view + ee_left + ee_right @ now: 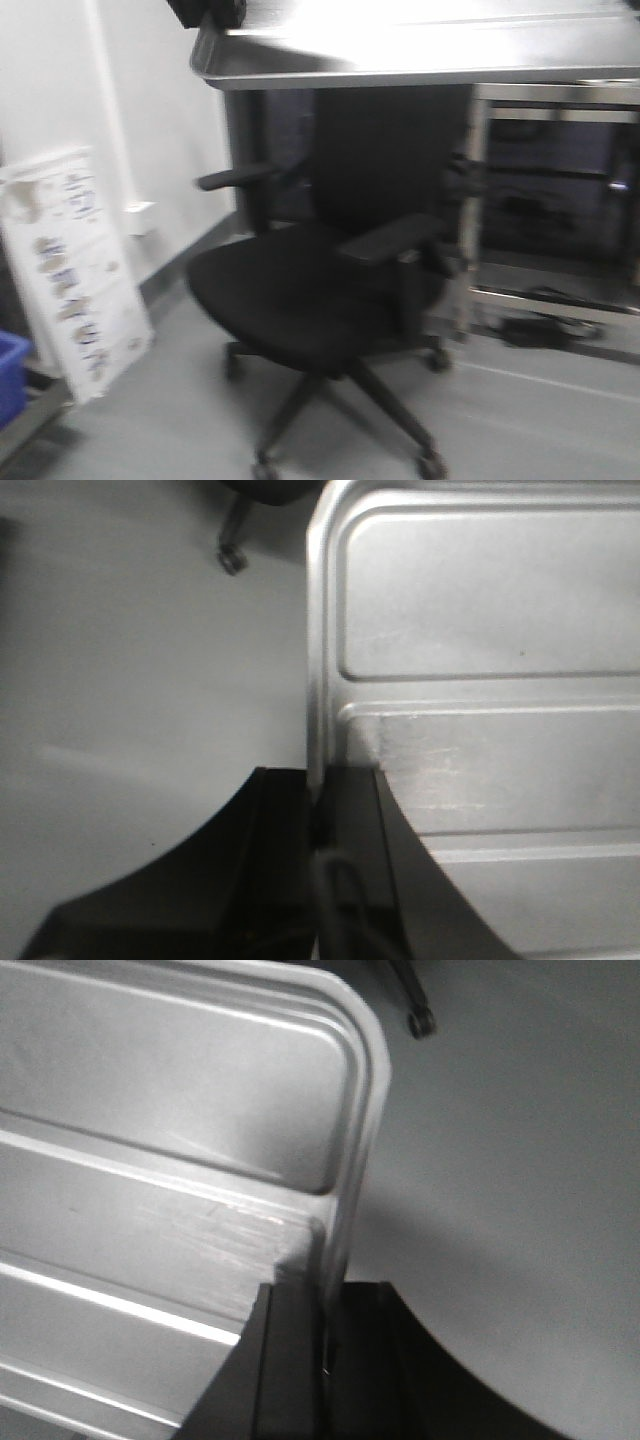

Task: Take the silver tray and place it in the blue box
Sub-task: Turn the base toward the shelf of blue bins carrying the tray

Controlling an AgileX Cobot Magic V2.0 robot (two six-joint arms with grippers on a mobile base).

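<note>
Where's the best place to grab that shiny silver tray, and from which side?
Its thin raised rim, from both ends at once. The silver tray is wide and shallow, so only the rim can be pinched; the left gripper and right gripper each clamp one end.

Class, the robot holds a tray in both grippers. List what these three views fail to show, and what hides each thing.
- The blue box: in the front view only a corner shows, and the left edge cuts off the rest.
- The silver tray: in the front view the top edge and glare hide its upper face.
- The left gripper and right gripper: in the wrist views the dark fingers blend into shadow at the rim.
- The leaning board: its print is blurred.
</note>
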